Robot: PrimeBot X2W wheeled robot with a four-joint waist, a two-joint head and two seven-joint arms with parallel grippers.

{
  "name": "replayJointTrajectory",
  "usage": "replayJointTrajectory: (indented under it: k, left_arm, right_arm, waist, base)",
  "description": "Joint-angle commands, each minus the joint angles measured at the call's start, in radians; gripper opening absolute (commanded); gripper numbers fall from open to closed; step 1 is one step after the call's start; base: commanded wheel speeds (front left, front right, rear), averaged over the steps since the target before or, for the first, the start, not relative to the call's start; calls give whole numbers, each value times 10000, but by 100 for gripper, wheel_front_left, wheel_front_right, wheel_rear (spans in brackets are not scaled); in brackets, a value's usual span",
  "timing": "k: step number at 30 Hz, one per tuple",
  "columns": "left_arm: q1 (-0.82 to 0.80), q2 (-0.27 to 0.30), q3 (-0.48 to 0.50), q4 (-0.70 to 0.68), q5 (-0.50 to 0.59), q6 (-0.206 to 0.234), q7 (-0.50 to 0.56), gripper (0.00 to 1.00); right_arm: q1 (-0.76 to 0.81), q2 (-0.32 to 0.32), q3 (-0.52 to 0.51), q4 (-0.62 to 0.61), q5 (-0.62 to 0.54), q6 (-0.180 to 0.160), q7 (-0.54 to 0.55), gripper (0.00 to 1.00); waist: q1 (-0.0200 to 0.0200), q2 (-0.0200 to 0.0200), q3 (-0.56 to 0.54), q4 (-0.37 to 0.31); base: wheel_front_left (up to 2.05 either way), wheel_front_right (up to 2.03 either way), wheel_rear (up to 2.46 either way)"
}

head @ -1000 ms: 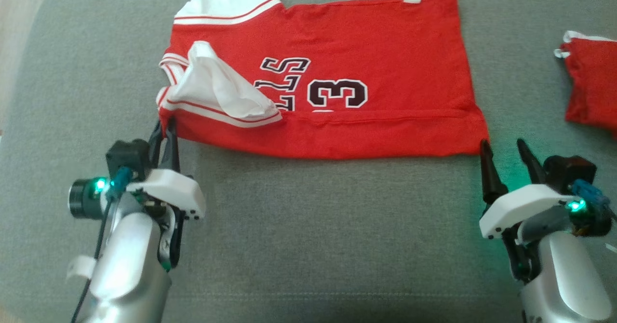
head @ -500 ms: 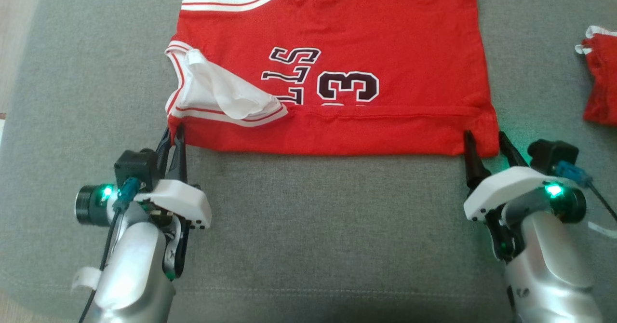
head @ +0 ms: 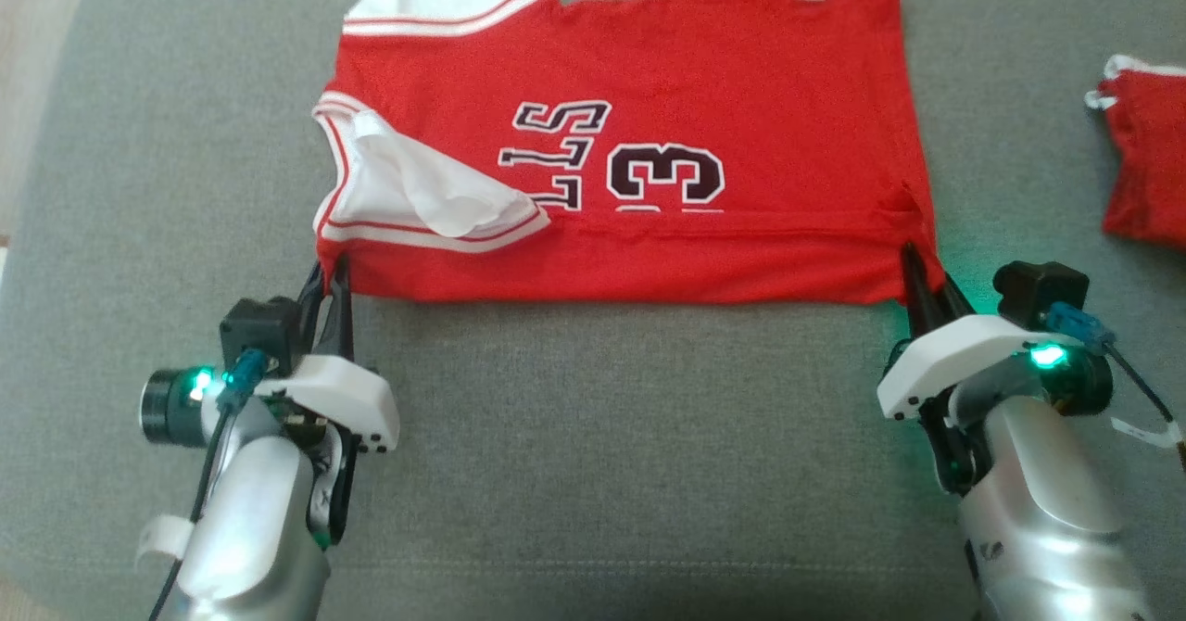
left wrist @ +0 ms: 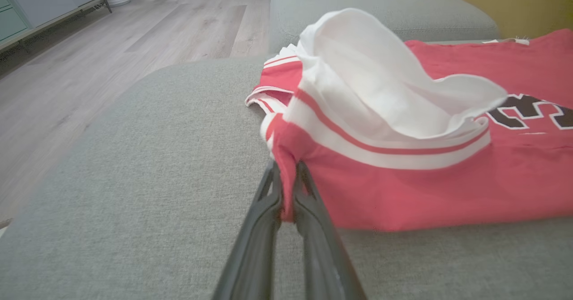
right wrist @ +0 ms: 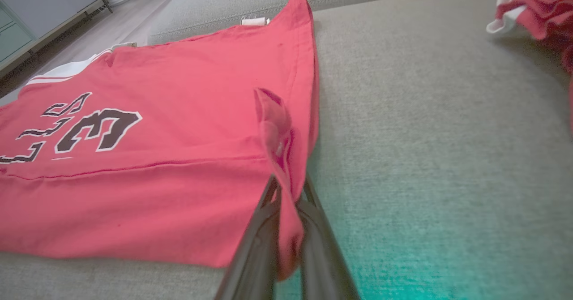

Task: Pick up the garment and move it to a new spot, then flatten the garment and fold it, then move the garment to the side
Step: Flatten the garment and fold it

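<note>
A red jersey (head: 649, 74) with white trim and a black number 3 lies spread on the grey cushion (head: 602, 436), its near strip folded over. My left gripper (head: 329, 273) is shut on the jersey's near left corner (left wrist: 286, 165), where a white sleeve lining (left wrist: 380, 89) puffs up. My right gripper (head: 922, 269) is shut on the near right corner (right wrist: 280, 147), which is pinched up into a ridge between the fingers (right wrist: 264, 215).
A second red and white garment (head: 1144, 167) lies bunched at the cushion's right edge, also in the right wrist view (right wrist: 532, 9). Wooden floor (left wrist: 67, 67) lies beyond the cushion's left end. Bare grey cushion stretches in front of the jersey.
My right gripper has moved in from beside the corner and closed on the jersey's near right corner, pinching it into a ridge. The left gripper keeps its hold. The head view has shifted a little.
</note>
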Motion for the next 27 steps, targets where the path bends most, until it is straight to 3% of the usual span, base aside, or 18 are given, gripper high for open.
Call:
replayJointTrajectory:
  k: [1,11,20,21,22,23,24,25,26,27]
  left_arm:
    - [9,306,243,-209,-105,56,-70,0]
    - [852,411,219,-323,-307,109,-11,0]
    - [2361,383,-126,-1450,-489,89,677,0]
    - [2465,381,-137,-1581,-510,114,742,0]
    - [2537,388,-137,-1687,-525,147,785,0]
    - [2581,393,-130,-1771,-538,183,818,0]
    - [2590,390,-122,-1847,-556,207,831,18]
    - [2566,390,-103,-1926,-570,238,815,46]
    - [2521,399,-79,-1988,-575,270,788,91]
    - [2459,419,-59,-2039,-564,303,748,100]
  right_arm:
    - [-24,4,-34,-249,-273,37,-149,0]
    - [1053,-60,-394,-1204,-580,37,717,0]
    - [2990,-98,-472,-3552,-94,37,2373,0]
    - [3168,-87,-487,-3815,-64,37,2486,36]
    - [3309,-77,-493,-4069,-56,37,2550,100]
    - [3412,-64,-527,-4289,-32,37,2588,100]
    - [3482,-54,-543,-4477,-39,37,2625,100]
    - [3513,-46,-541,-4672,-103,37,2605,100]
    - [3497,-39,-578,-4870,-157,37,2522,100]
    - [3450,-32,-653,-5060,-210,37,2409,100]
  waist:
    - [-1,0,-305,-32]
    - [-1,0,-1331,-40]
    - [-1,0,-1822,-227]
    - [-1,0,-1815,-260]
    - [-1,0,-1796,-298]
    - [-1,0,-1771,-344]
    - [-1,0,-1739,-383]
    - [-1,0,-1685,-428]
    - [-1,0,-1630,-472]
    - [-1,0,-1566,-517]
  base:
    - [0,0,0]
    - [0,0,0]
    - [0,0,0]
    - [0,0,0]
    - [0,0,0]
    - [0,0,0]
    - [0,0,0]
    - [0,0,0]
    - [0,0,0]
    - [0,0,0]
